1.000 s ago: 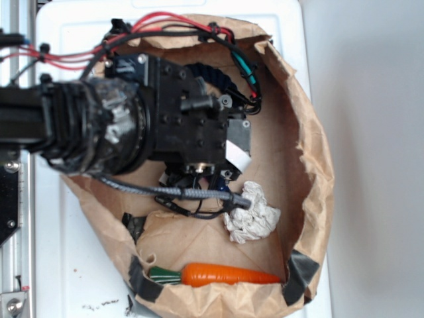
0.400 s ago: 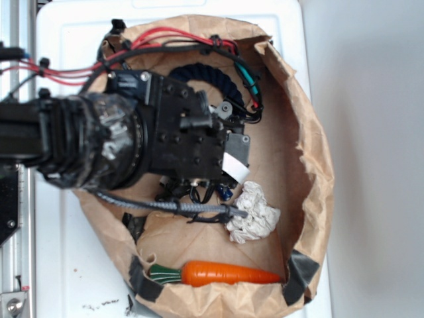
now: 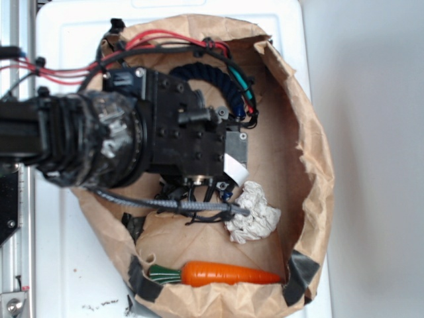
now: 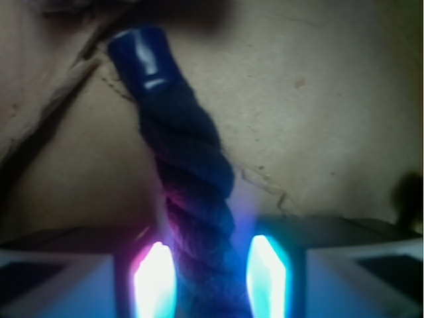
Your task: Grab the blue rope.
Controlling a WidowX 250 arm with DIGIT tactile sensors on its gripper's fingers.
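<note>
Where the arm's black wrist block covers the middle of the brown paper bag [image 3: 311,165], most of the bag floor is hidden from the exterior view. A crumpled white cloth [image 3: 254,213] lies just right of and below the block; an orange toy carrot [image 3: 225,273] with a green top lies along the bag's lower wall, well apart from the arm. Red and black cables arch over the bag's upper rim, and a grey braided cable crosses below the wrist toward the cloth. The bag sits on a white table [image 3: 73,265].

The blue rope [image 3: 212,76] shows as a dark twisted arc at the upper part of the bag, curving right and down behind the wrist block.

In the wrist view the blue rope [image 4: 189,199] runs lengthwise up the frame, leaning slightly left, its glossy blue sealed end farthest from the camera on the paper. The gripper [image 4: 211,275] has its lit fingers [image 4: 154,278] narrow, one on either side of the rope; actual contact cannot be told.
</note>
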